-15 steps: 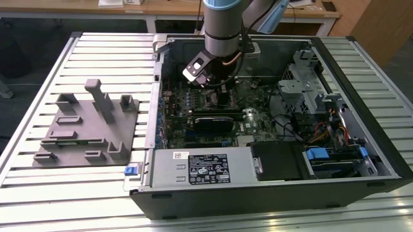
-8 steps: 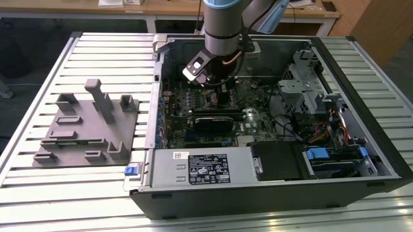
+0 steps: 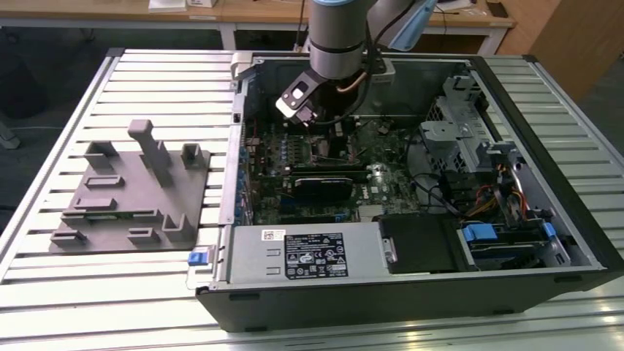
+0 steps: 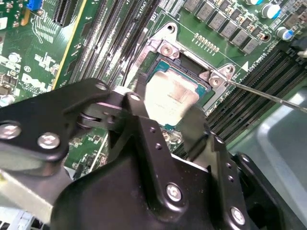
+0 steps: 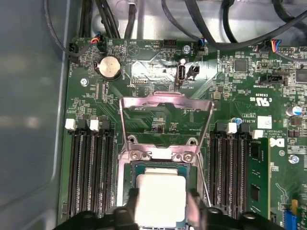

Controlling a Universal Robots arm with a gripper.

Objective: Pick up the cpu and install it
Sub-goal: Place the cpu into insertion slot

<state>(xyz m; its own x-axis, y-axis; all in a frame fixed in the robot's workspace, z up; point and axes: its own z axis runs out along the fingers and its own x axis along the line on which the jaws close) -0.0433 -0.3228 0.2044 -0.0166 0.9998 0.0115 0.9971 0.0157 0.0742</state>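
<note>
The gripper (image 5: pixel 162 206) is around two opposite edges of the cpu (image 5: pixel 160 191). The cpu sits squarely over the socket (image 5: pixel 144 155), and the socket's load plate (image 5: pixel 165 100) is swung open.

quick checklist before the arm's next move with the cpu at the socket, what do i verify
1. Is the cover plate flipped open, off the socket? Ok.
2. Is the latch lever swung aside, not across the chip? Ok.
3. Is the cpu inside the socket frame? Ok, it sits within the frame in both wrist views.
4. Is the cpu flat and fully down? Cannot tell.
5. Is the gripper centred on the cpu? Ok. Whether it is gripping or has let go: cannot tell.
6. Are the cables away from the socket? Ok, they lie at the board's far edge.
</note>
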